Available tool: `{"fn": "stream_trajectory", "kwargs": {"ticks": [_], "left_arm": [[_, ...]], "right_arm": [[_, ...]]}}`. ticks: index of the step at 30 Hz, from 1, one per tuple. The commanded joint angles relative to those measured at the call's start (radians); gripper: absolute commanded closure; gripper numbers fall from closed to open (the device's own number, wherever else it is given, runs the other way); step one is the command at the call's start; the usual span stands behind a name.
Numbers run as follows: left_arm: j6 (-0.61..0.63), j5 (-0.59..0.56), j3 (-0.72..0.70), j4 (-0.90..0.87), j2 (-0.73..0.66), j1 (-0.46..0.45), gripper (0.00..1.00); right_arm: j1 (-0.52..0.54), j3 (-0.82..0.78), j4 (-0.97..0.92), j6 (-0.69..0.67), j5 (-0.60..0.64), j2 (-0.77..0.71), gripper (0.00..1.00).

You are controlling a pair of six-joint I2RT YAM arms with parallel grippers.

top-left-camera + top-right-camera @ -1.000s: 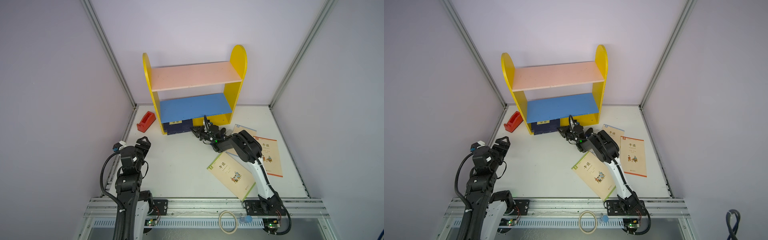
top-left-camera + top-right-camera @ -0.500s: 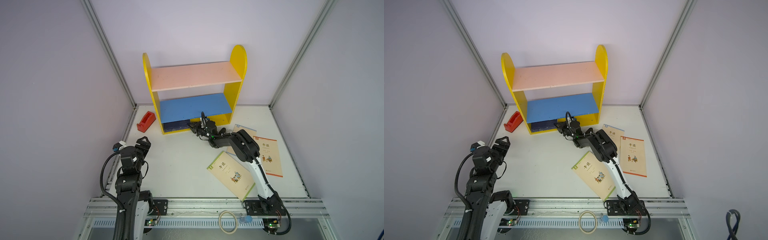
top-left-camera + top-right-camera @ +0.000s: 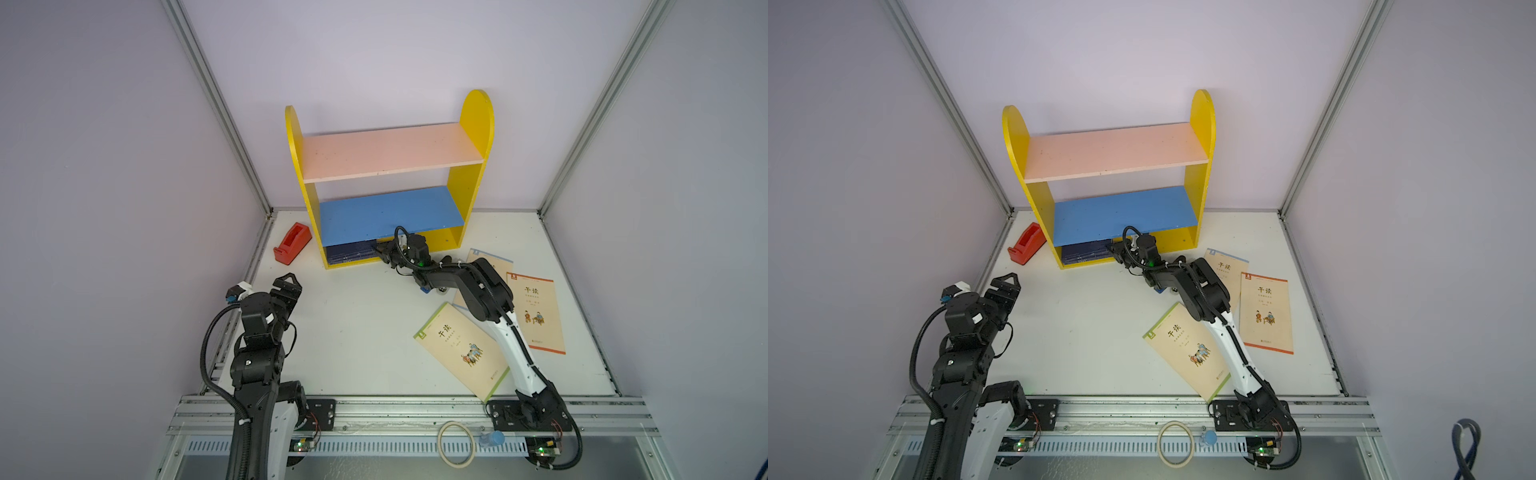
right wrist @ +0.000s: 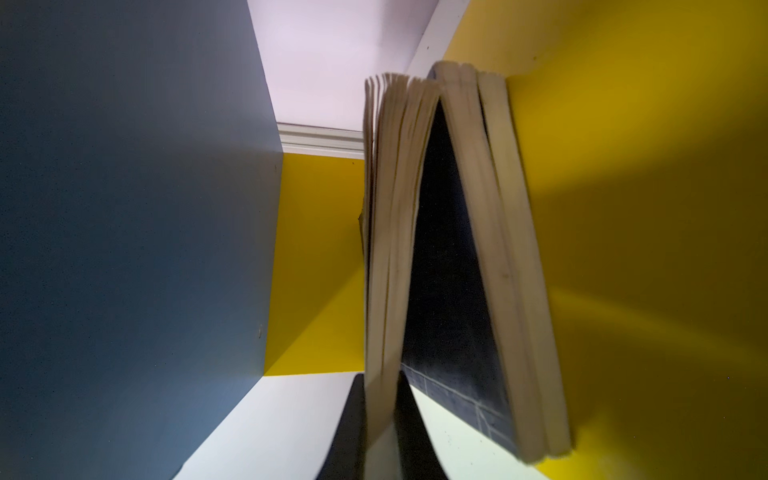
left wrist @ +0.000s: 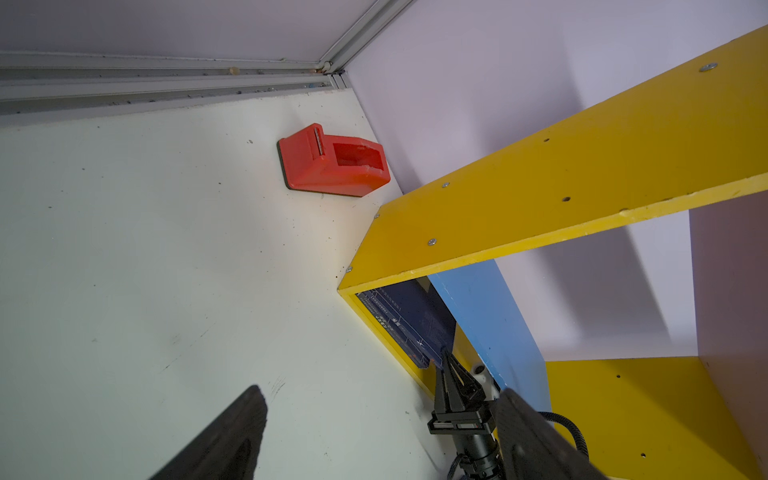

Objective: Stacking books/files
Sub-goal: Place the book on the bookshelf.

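Black plastic at lower left: the left gripper [image 3: 286,286] hangs wide open, empty. Centre frame, navy paperbacks [image 3: 348,254] lie flat in the yellow shelf's [image 3: 478,137] bottom bay, long side along the opening. Just right of them, the right gripper [image 3: 380,252] is clamped on the top one's fanned page edge, apparently tilted up. Matte cream books [image 3: 461,351] lie at right, nearer that arm.

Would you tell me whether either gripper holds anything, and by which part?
The right gripper pinches the top navy book by its page edge, inside the bottom compartment of the shelf; the left gripper holds nothing.
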Motion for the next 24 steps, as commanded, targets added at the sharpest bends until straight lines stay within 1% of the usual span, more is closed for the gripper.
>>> {"fn": "stream_trajectory", "kwargs": {"ticks": [1, 7, 11, 13, 16, 18, 24], "left_arm": [[0.009, 0.015, 0.002, 0.025, 0.001, 0.001, 0.11], [0.007, 0.013, 0.002, 0.025, 0.003, 0.001, 0.11], [0.009, 0.014, 0.002, 0.024, 0.002, 0.001, 0.11], [0.009, 0.015, 0.001, 0.025, 0.003, 0.001, 0.11], [0.009, 0.016, 0.002, 0.023, 0.001, 0.001, 0.1], [0.008, 0.017, 0.003, 0.024, 0.0, 0.001, 0.1], [0.007, 0.02, 0.005, 0.022, -0.005, 0.002, 0.1]], "right_arm": [[-0.003, 0.026, -0.044, -0.026, -0.051, 0.005, 1.0], [-0.008, 0.057, -0.104, -0.055, -0.06, 0.002, 1.0], [-0.013, 0.045, -0.148, -0.083, -0.042, -0.022, 0.78], [-0.014, 0.028, -0.169, -0.11, -0.027, -0.044, 0.71], [-0.014, 0.003, -0.229, -0.157, 0.008, -0.09, 0.64], [-0.016, -0.013, -0.273, -0.189, 0.033, -0.122, 0.62], [-0.022, -0.052, -0.376, -0.265, 0.124, -0.192, 0.6]]}}
